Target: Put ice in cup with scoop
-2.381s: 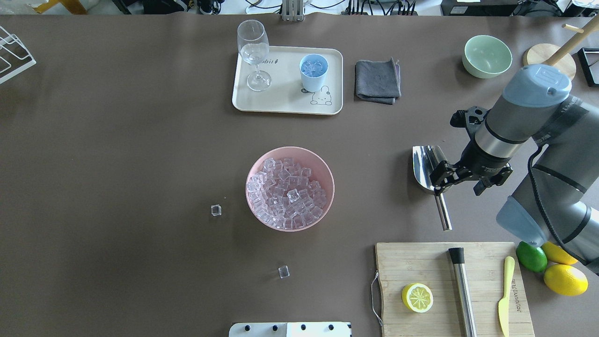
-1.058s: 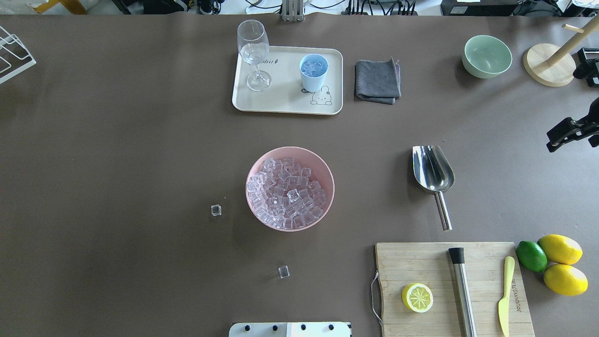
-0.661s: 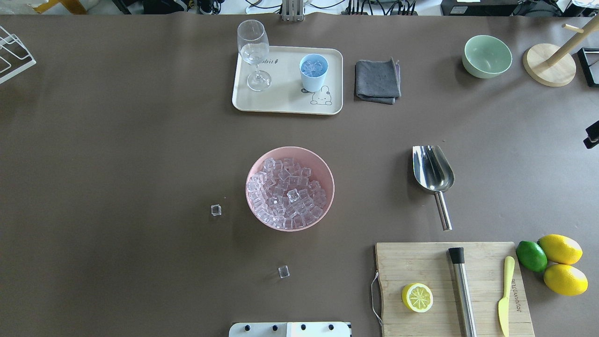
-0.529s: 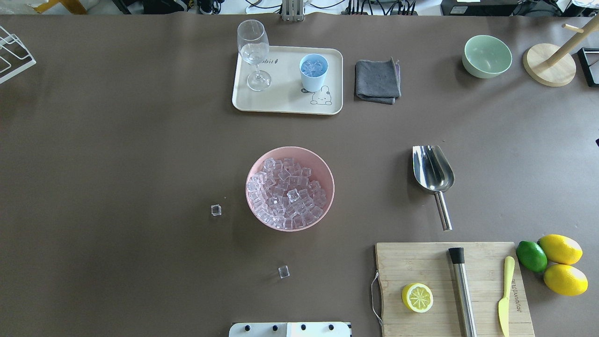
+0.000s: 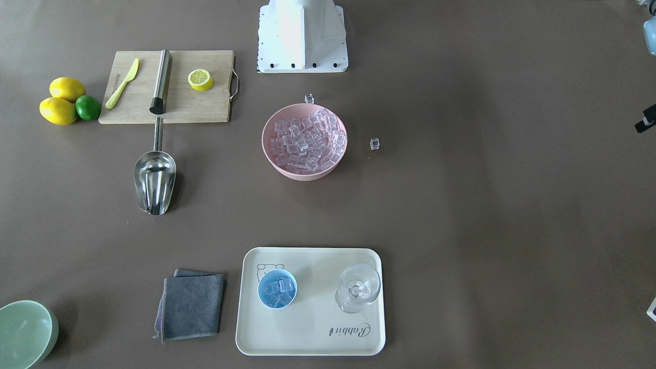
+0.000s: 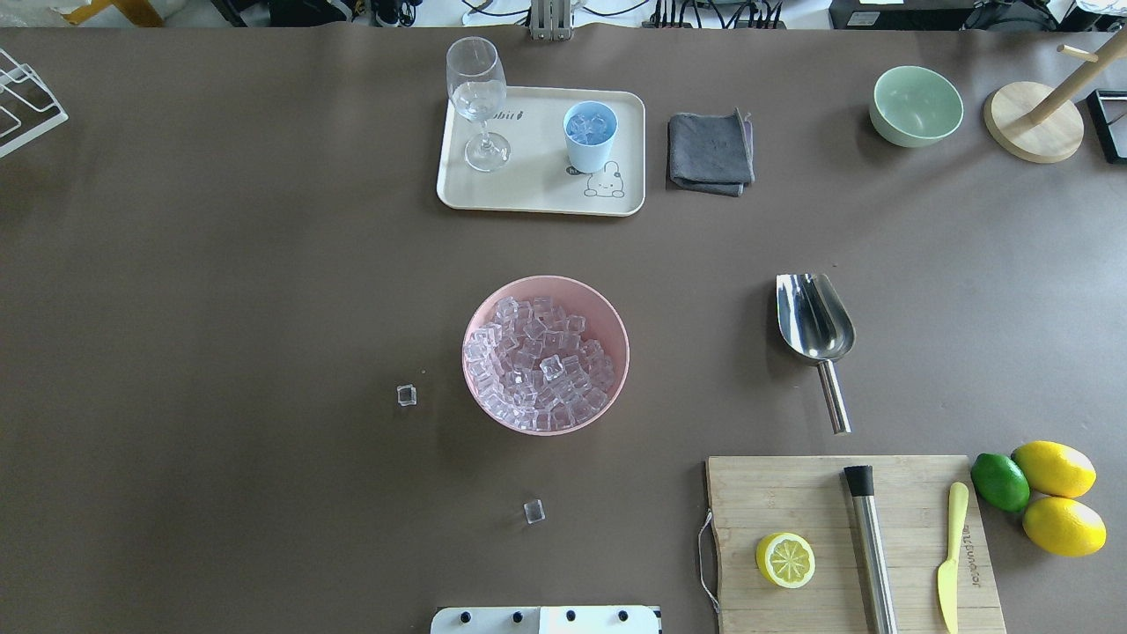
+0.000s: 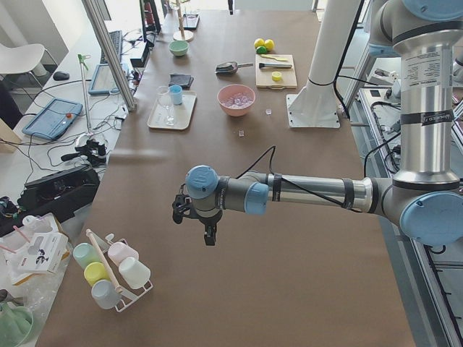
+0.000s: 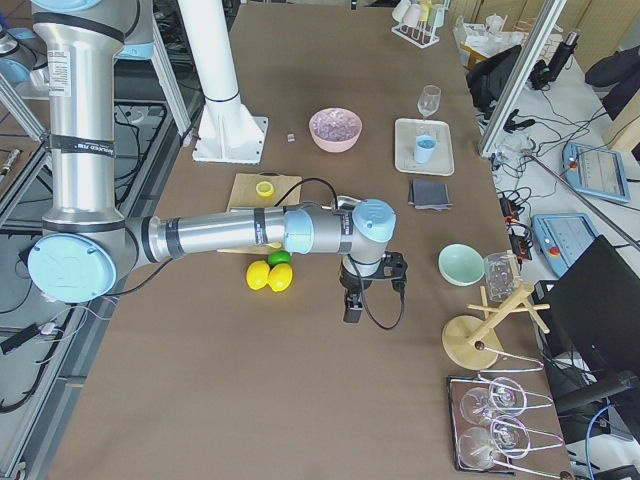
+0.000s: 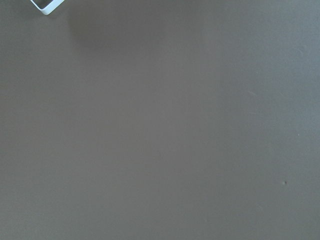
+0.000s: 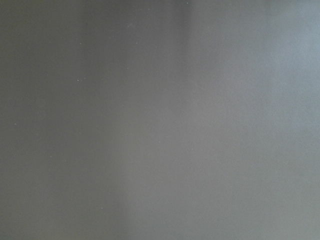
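The steel scoop (image 6: pixel 814 321) lies flat on the table right of the pink bowl (image 6: pixel 616 317), with nothing holding it; its handle points toward the cutting board. Ice (image 6: pixel 539 361) fills the bowl. Two loose cubes (image 6: pixel 406 395) (image 6: pixel 534 511) lie on the table. The blue cup (image 6: pixel 590 132) stands on the cream tray (image 6: pixel 528 189) with several cubes inside. My right gripper (image 8: pixel 352 308) hangs over bare table past the lemons, far from the scoop. My left gripper (image 7: pixel 210 235) hovers far out at the table's left end. I cannot tell if either is open or shut.
A stemmed glass (image 6: pixel 477 97) shares the tray. A grey cloth (image 6: pixel 711 151) and a pale green bowl (image 6: pixel 916 106) sit to its right. A cutting board (image 6: pixel 792 502) holds a lemon half, a steel rod and a yellow knife. Lemons and a lime (image 6: pixel 1039 493) lie beside it.
My right gripper, which was over the scoop's handle, has pulled away to the right and left the overhead view. The scoop stays where it lay.
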You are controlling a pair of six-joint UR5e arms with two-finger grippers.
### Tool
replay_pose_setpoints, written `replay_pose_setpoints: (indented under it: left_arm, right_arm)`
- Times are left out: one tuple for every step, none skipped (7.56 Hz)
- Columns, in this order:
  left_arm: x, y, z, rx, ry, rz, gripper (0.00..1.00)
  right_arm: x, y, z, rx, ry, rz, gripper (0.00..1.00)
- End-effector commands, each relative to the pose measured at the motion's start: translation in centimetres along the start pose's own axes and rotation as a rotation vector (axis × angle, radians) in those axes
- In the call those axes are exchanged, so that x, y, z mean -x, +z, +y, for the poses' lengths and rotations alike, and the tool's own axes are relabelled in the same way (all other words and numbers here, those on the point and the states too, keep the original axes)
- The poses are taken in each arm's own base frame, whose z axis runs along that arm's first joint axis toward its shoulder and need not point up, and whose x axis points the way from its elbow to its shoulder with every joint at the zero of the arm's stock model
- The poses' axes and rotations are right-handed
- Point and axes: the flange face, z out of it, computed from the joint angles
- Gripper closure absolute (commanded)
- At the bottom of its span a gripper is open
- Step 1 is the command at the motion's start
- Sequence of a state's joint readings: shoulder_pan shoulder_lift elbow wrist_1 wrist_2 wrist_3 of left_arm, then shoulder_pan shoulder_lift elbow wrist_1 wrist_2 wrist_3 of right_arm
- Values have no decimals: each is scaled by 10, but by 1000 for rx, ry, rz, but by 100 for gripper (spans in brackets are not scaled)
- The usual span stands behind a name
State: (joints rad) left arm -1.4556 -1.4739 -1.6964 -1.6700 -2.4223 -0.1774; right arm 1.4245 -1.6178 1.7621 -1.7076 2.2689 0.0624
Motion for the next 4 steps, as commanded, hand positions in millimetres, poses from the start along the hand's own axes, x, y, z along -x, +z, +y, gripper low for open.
replay_pose_setpoints:
  left_arm:
    - [6,4,3,11,-12,7,2]
    - [7,7,2,17,-15,9,2]
    - [2,3,2,9,-7,15,2]
    - [-1,2,1,8,0,31,2]
  right_arm:
    - [-39,13,5,-12,34,-5,0]
    - [-63,7,13,-37,13,-12,0]
    - [-77,1,19,-52,0,-12,0]
    - [-80,0,21,-55,10,-13,0]
